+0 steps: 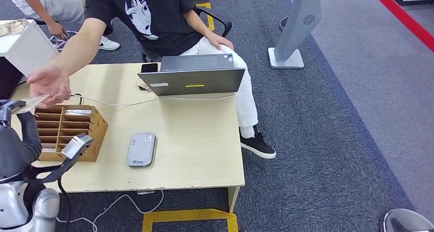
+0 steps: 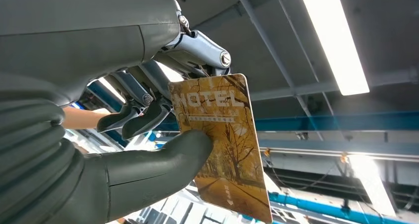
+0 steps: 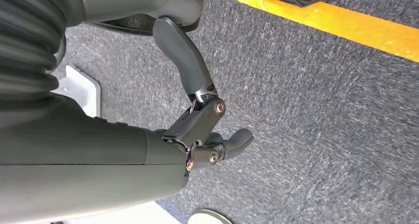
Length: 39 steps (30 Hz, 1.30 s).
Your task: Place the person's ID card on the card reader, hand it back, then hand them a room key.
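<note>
The left robot hand (image 2: 148,120) is pinching a golden plastic hotel key card (image 2: 222,145) between thumb and fingers, holding it up off the table's (image 1: 204,140) left edge, where the person's open hand (image 1: 48,83) is reaching in, almost touching it. It should be keeping its grip firm until that hand closes on the card. The right robot hand (image 3: 207,130) is hanging loosely curled and empty over the carpet.

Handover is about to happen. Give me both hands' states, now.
Left hand: holding the hotel key card between thumb and fingers.
Right hand: holding nothing, fingers curled in, hanging over the carpet.
</note>
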Each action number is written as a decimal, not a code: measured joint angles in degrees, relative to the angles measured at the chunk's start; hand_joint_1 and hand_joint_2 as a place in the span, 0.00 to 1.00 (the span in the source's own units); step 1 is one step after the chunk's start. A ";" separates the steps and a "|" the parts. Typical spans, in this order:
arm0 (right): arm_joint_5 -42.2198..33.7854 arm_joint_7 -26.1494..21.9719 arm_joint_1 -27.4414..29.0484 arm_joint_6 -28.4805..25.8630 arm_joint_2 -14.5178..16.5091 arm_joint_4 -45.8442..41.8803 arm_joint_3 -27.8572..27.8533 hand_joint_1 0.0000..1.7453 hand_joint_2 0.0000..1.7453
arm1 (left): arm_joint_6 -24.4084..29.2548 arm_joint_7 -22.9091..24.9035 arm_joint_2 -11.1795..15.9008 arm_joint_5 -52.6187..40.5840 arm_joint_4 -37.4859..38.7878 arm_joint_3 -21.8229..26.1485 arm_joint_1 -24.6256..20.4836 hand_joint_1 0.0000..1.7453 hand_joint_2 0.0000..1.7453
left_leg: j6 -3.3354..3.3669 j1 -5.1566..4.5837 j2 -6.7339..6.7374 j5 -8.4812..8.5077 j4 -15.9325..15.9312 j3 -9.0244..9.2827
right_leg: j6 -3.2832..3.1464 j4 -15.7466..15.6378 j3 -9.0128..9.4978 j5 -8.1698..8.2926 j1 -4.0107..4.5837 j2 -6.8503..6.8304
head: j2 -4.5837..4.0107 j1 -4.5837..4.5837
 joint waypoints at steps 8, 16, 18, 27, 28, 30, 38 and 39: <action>2.26 0.52 -0.56 1.02 0.03 -0.02 -0.09 0.00 1.00 | -0.06 1.93 2.34 -1.42 13.65 -0.31 -10.35 1.00 1.00 | -0.06 0.00 0.04 0.10 0.01 0.01 | -0.08 0.10 -0.04 0.07 0.00 0.04 | 0.00 -0.05; 3.15 1.10 -0.91 1.18 0.06 -0.02 -0.08 0.00 1.00 | -0.05 3.18 2.25 -2.90 23.90 -2.17 -17.04 1.00 1.00 | -0.04 -0.02 0.06 0.11 0.03 -0.02 | -0.08 0.10 -0.06 0.08 -0.02 0.06 | 0.00 -0.08; 3.15 1.18 -0.91 1.18 0.07 -0.02 -0.08 0.00 1.00 | -0.04 3.20 2.16 -2.90 25.26 -2.37 -17.73 1.00 1.00 | -0.04 -0.02 0.08 0.11 0.03 -0.02 | -0.08 0.10 -0.08 0.08 -0.01 0.08 | 0.00 -0.08; 3.92 1.23 -0.91 1.16 0.07 -0.02 -0.09 0.00 1.00 | -0.02 2.71 0.85 -4.29 26.30 -4.16 -18.55 0.42 1.00 | -0.04 -0.02 0.09 0.11 0.03 -0.15 | -0.08 0.10 -0.22 0.08 -0.01 0.09 | 0.00 -0.08; 4.05 1.25 -0.91 1.17 0.07 -0.02 -0.09 0.00 1.00 | -0.01 2.72 0.76 -4.33 26.28 -4.41 -18.74 0.17 1.00 | -0.04 -0.02 0.09 0.10 0.03 -0.18 | -0.07 0.10 -0.23 0.08 -0.01 0.10 | 0.00 -0.07; 4.19 1.33 -0.93 1.18 0.07 -0.02 -0.10 0.00 1.00 | 0.02 2.68 0.61 -4.34 26.09 -4.85 -19.06 0.00 1.00 | -0.04 -0.03 0.09 0.10 0.03 -0.20 | -0.07 0.10 -0.25 0.08 -0.02 0.10 | 0.00 -0.07; 4.15 1.38 -0.97 1.14 0.08 -0.02 -0.20 0.00 1.00 | 0.07 0.28 -0.17 -3.25 22.00 -5.22 -17.88 0.00 1.00 | -0.04 -0.03 0.07 0.10 0.03 -0.21 | -0.06 0.11 -0.25 0.09 -0.02 0.08 | 0.00 -0.08; 4.15 1.38 -0.97 1.14 0.09 -0.02 -0.21 0.00 1.00 | 0.07 0.13 -0.23 -3.17 21.66 -5.22 -17.70 0.00 1.00 | -0.04 -0.03 0.07 0.10 0.03 -0.21 | -0.06 0.11 -0.25 0.09 -0.02 0.08 | 0.00 -0.08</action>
